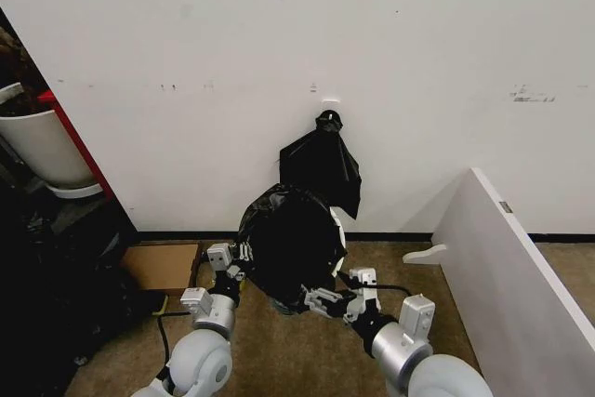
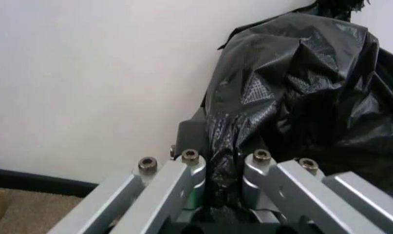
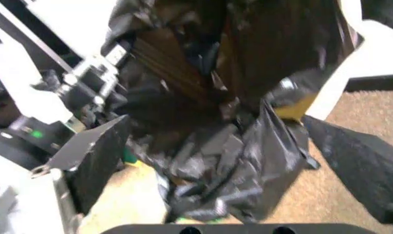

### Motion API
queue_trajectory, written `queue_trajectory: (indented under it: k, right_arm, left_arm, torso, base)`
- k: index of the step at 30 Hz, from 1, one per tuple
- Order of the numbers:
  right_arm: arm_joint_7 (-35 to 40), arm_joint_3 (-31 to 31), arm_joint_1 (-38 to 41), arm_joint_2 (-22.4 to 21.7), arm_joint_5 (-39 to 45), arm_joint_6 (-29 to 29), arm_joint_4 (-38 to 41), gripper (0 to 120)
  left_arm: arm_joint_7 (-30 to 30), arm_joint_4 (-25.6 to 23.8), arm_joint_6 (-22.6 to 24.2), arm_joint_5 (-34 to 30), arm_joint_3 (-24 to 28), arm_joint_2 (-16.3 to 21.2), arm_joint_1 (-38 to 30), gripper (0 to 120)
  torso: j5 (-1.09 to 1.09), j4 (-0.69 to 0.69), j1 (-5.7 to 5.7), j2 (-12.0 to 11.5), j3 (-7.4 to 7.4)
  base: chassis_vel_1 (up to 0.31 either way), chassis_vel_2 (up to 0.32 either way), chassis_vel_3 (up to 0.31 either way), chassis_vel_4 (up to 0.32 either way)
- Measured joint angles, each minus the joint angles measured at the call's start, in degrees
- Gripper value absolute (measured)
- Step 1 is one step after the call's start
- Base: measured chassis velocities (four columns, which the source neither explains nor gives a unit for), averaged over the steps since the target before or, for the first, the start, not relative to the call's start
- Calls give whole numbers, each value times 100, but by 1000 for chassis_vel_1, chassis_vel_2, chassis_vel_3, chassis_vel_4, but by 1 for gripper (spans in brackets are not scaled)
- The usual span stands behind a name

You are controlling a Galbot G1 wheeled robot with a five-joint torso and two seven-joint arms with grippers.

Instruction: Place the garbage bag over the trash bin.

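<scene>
1. Left gripper (image 1: 234, 262): low in front of the robot, at the near left flank of the garbage bag. In the left wrist view its fingers (image 2: 183, 180) are pressed together on a fold of black film, pinching the bag.

2. Right gripper (image 1: 327, 301): at the bag's near lower right edge. In the right wrist view its two dark fingers (image 3: 95, 161) stand spread, with crumpled bag film hanging loose between them; whether either finger touches the film cannot be told.

3. Garbage bag (image 1: 290, 244): glossy, crinkled, spread open around a dark hollow between and just beyond both grippers. It is draped over the top of the bin and hides nearly all of it.

4. Trash bin (image 1: 339, 234): a thin white sliver shows at the bag's right side, just beyond the right gripper. Its rim cannot be made out under the film.

5. Hanging black bunch (image 1: 323, 160): knotted at the top, on the wall (image 1: 279, 62) beyond the bin, above both grippers.

6. Floor (image 1: 279, 350): tan carpet under the grippers; a cardboard piece (image 1: 163, 265) lies to the left of the left gripper, a white panel (image 1: 507, 258) leans to the right of the right one.

Progress, judged: the bag sits over the bin, so the main step looks largely done. Left to do, seemingly: settle the edge around the rim, then release.
</scene>
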Motion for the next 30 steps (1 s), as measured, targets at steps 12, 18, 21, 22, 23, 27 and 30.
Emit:
queue_trajectory:
  k: [12, 18, 21, 22, 23, 27, 30]
  right_arm:
    - [87, 157, 89, -48, 104, -16, -263, 53]
    - [94, 156, 62, -65, 138, -32, -255, 32]
    - [112, 133, 8, -60, 148, -35, -245, 15]
    - [128, 127, -3, -56, 150, -35, -243, 12]
    - [128, 127, -3, -56, 150, -35, -243, 12]
    - [243, 122, -19, -35, 162, -10, -243, 0]
    - [317, 132, -23, -10, 172, 37, -243, 0]
  left_arm:
    - [23, -48, -2, 11, 4, -17, 36, 4]
    - [25, -45, -22, 15, 2, -18, 37, 4]
    - [28, -40, -28, 15, 2, -25, 47, 4]
    - [28, -41, -31, 16, 2, -23, 48, 4]
    - [28, -41, -31, 16, 2, -23, 48, 4]
    - [29, -40, -36, 2, 2, -4, 46, 4]
    - [30, -40, -37, -27, 0, 0, 47, 4]
  torso:
    - [0, 0, 0, 0, 1]
    - [0, 0, 0, 0, 1]
    - [0, 0, 0, 0, 1]
    - [0, 0, 0, 0, 1]
    - [0, 0, 0, 0, 1]
    - [0, 0, 0, 0, 1]
    - [0, 0, 0, 0, 1]
  base:
    - [0, 0, 0, 0]
    - [0, 0, 0, 0]
    - [0, 0, 0, 0]
    - [0, 0, 0, 0]
    - [0, 0, 0, 0]
    - [0, 0, 0, 0]
    - [0, 0, 0, 0]
